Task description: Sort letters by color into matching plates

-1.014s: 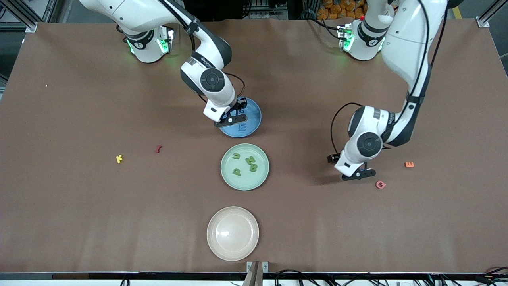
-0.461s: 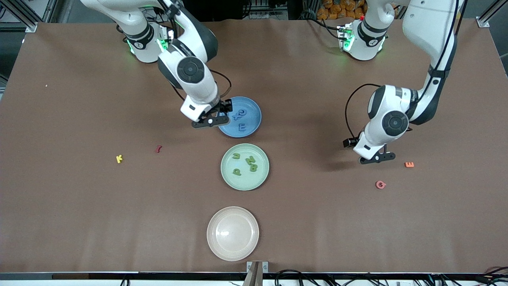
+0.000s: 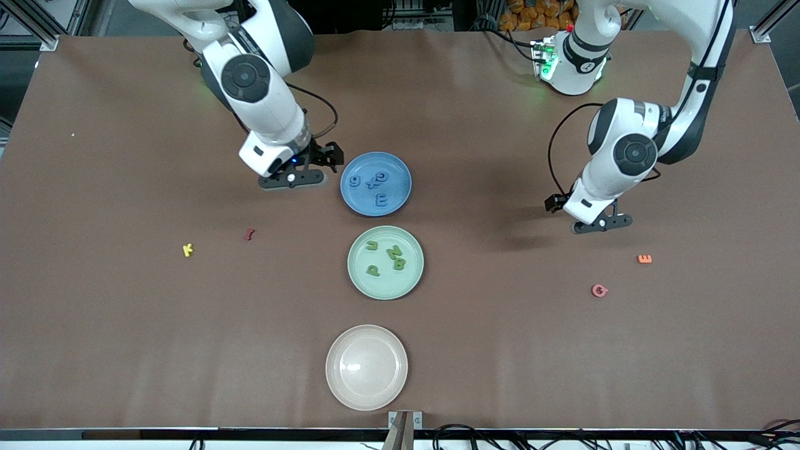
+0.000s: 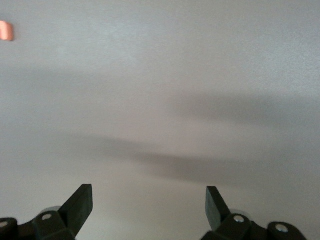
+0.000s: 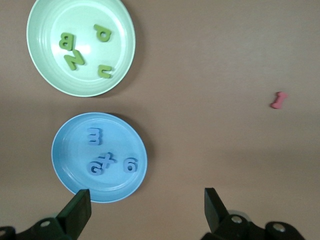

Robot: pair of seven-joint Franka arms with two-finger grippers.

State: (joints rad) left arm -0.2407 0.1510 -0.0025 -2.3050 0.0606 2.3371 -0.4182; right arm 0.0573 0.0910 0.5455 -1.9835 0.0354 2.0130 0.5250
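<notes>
Orange letter [image 4: 5, 31] cut off by left wrist view's edge; shape unreadable there. Red letter [image 3: 249, 234] and yellow letter [image 3: 187, 250] too small in front view to read w/ certainty. Upper arms cropped at top of front view.

even overhead light, soft arm shadows on the table [image 3: 125, 350]; front view sharp, left wrist view hazy, washed out.
</notes>
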